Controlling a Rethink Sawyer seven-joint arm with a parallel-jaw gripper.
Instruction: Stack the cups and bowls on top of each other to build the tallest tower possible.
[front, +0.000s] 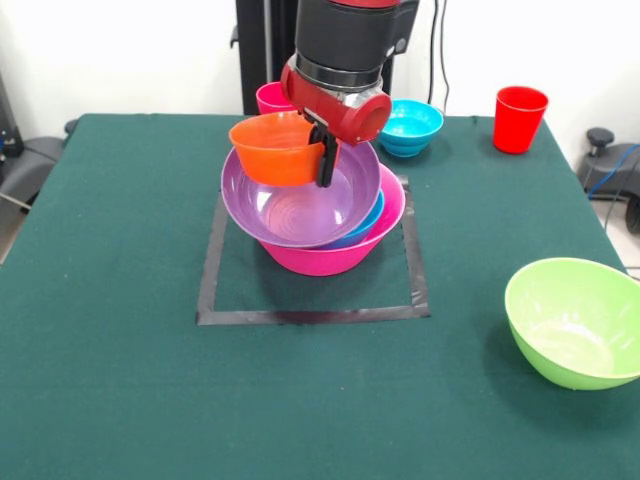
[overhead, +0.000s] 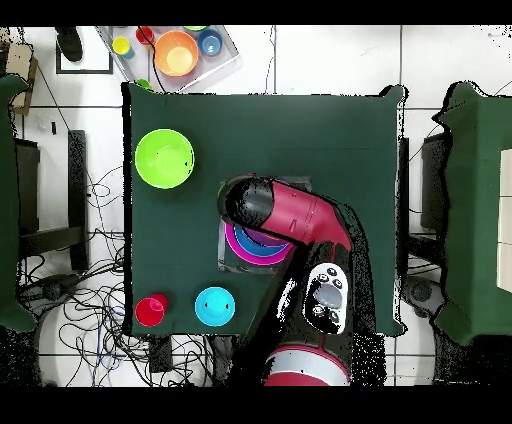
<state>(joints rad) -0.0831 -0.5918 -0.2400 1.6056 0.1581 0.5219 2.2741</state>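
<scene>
The red and black arm reaches down over the tape square, its gripper clamped on the orange bowl's rim above the square's middle.

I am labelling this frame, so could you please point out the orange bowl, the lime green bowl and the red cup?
orange bowl (front: 272, 155): front view, outer wall.
lime green bowl (front: 570, 315): front view, inner wall.
red cup (front: 519, 122): front view, side wall.
</scene>
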